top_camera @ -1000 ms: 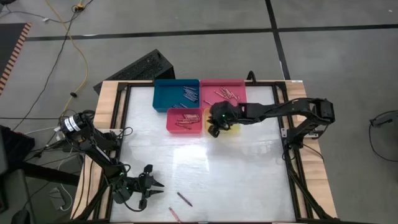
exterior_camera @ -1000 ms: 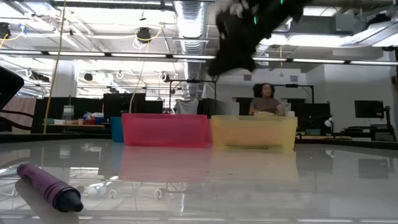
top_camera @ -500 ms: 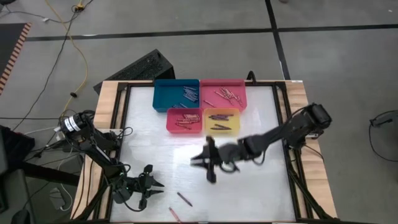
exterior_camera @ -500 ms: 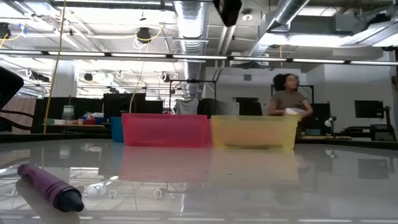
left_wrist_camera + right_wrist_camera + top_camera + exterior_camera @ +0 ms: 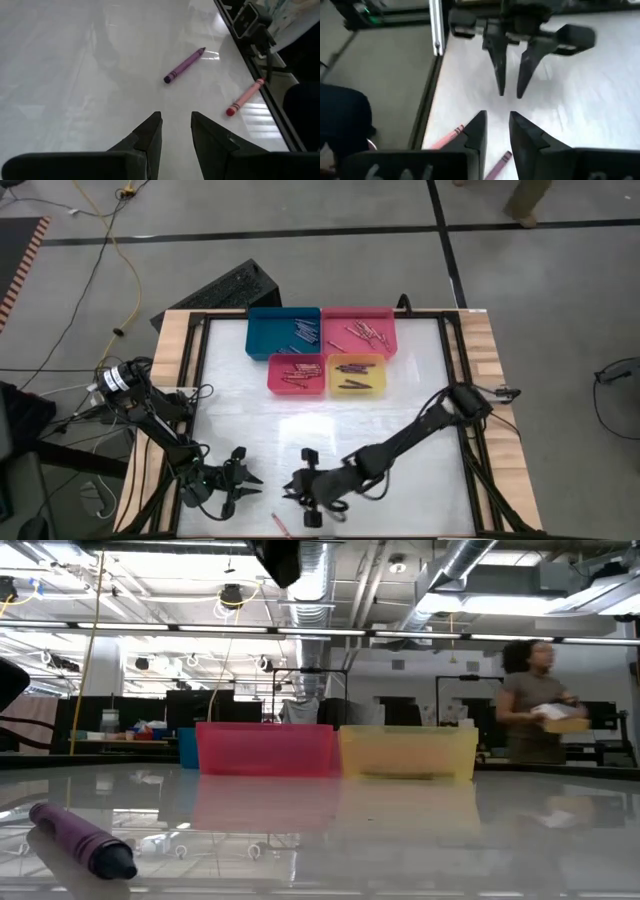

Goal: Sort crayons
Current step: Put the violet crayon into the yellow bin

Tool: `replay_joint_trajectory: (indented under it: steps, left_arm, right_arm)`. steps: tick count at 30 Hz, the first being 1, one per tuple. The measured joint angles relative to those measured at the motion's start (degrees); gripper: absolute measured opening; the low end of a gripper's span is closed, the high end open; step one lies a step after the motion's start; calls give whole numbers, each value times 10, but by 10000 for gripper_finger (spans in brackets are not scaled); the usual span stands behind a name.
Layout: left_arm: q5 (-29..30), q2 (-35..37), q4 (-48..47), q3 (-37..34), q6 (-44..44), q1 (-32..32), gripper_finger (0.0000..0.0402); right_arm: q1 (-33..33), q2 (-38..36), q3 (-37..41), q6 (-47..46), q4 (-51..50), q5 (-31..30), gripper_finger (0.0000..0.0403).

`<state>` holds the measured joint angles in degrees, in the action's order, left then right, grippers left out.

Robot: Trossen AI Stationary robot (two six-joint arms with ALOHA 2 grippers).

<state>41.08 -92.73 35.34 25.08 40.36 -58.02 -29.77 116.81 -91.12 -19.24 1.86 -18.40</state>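
Two loose crayons lie on the white table near its front edge: a purple crayon (image 5: 184, 65) (image 5: 80, 840) and a pink-red crayon (image 5: 244, 97) (image 5: 281, 524). My left gripper (image 5: 175, 125) (image 5: 255, 485) rests low at the front left, open, pointing at them with nothing between its fingers. My right gripper (image 5: 496, 127) (image 5: 293, 490) hovers open above the crayons, facing the left gripper. Under it the purple crayon (image 5: 499, 165) and the pink-red crayon (image 5: 445, 140) show. More crayons lie sorted in the trays at the back.
Four trays stand at the far middle: blue (image 5: 283, 332), large pink (image 5: 358, 330), small red-pink (image 5: 296, 373) and yellow (image 5: 357, 375). A small camera (image 5: 247, 20) sits at the front rail. A person (image 5: 535, 700) walks in the room behind.
My right gripper has swung from above the yellow tray across the table toward the near edge and the left. It has turned toward the left gripper and stands over the loose crayons. Its finger gap shows no change. The crayons have stayed put.
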Motion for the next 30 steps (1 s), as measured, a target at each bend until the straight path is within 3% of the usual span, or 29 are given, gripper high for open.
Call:
replay_joint_trajectory:
  steps: [5,12,19,30]
  left_arm:
    - [-14,0,0,0,1,-1,94]
    - [-13,0,-6,0,-2,-1,94]
    - [-13,0,-14,0,-2,0,94]
    - [-9,0,-15,0,-2,0,94]
  right_arm:
    - [-9,74,-132,-17,-177,-31,89]
    - [-19,151,-259,-62,-302,-63,89]
    - [-25,172,-276,-158,-346,-93,89]
    - [-34,200,-274,-203,-348,-113,89]
